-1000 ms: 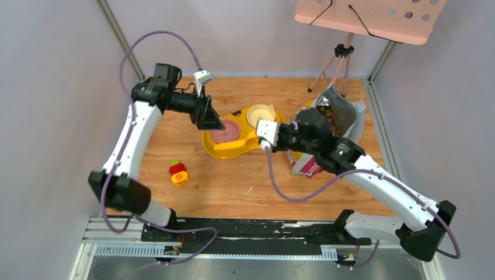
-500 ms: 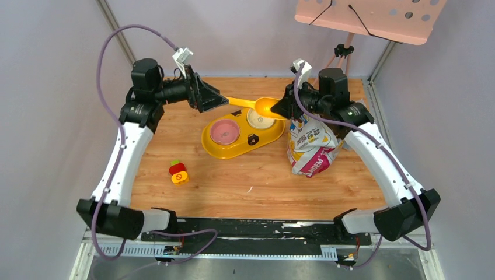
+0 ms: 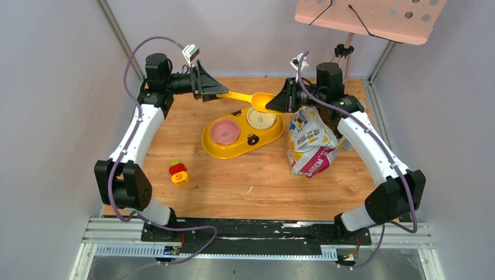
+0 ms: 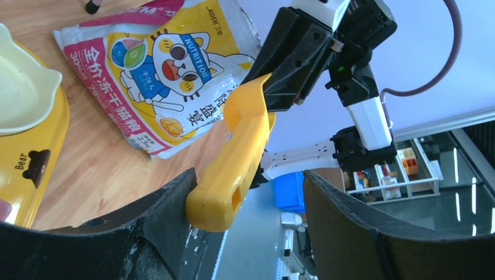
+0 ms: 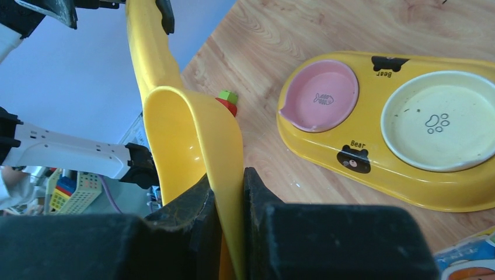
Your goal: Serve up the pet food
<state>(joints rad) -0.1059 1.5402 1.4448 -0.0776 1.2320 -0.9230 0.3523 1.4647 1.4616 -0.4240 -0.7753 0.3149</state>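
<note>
The yellow plastic scoop (image 3: pixel 251 100) hangs in the air above the back of the table, between both grippers. My right gripper (image 3: pixel 281 100) is shut on the rim of the scoop's bowl (image 5: pixel 192 134). My left gripper (image 3: pixel 215 92) is open around the handle end (image 4: pixel 230 175); the handle touches one finger and a wide gap shows to the other. The scoop's bowl looks empty. The printed foil bag (image 3: pixel 309 143) stands on the right, also in the left wrist view (image 4: pixel 163 76). Brown pet food shows in the bag's open mouth, and a few crumbs lie in the cream bowl. The yellow feeder (image 3: pixel 251 140) holds an empty pink bowl (image 5: pixel 321 96) and a cream bowl (image 5: pixel 438 119).
A small red, yellow and green toy block (image 3: pixel 178 172) lies at the front left of the wooden table. A tripod (image 3: pixel 338 64) with a pink perforated board (image 3: pixel 368 17) stands behind the back right corner. Grey walls and frame posts close in the sides.
One second ago the right arm was in the air over the feeder and the left gripper was over the pink bowl. Both have moved to the back, with the scoop now between them.
</note>
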